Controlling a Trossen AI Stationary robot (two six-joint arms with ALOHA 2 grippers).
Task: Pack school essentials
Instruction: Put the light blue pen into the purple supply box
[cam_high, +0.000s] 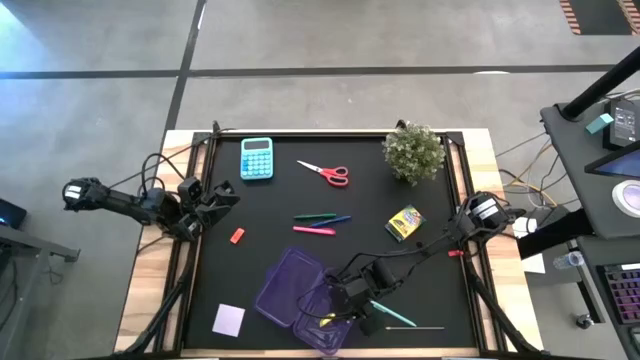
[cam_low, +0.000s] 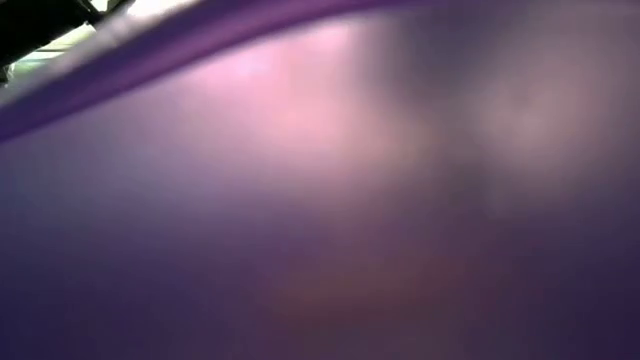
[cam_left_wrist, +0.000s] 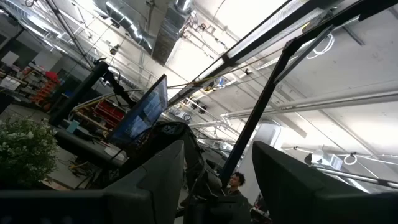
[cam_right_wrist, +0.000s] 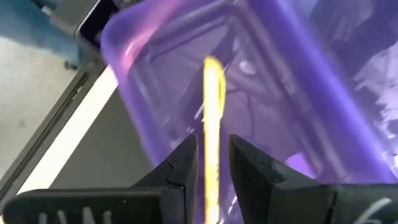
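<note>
- Black table (cam_high: 260, 215) carries most essentials unpacked: scissors (cam_high: 326, 172), crayon box (cam_high: 404, 222), three pens (cam_high: 320, 222), note pad (cam_high: 228, 319).
- Purple case (cam_high: 295, 290) lies open at the near edge.
- Right gripper (cam_right_wrist: 213, 163) is open around the yellow pen (cam_right_wrist: 213, 99), which lies in the case.
- Left gripper (cam_high: 222, 197) waits at the table's left, jaws spread.

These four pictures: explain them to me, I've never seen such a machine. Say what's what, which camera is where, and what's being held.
It is a two-armed table robot. The overhead picture shows everything: the left hand waits at the table's left edge, the right hand reaches over the translucent purple plastic case. The right wrist camera shows its hand open around a thin yellow pen lying in that case. The left wrist camera points up at the ceiling. The table-level camera sees only purple blur. Still on the black mat: teal calculator, red-handled scissors, coloured pens, yellow crayon box, lilac note pad, small green plant.
</note>
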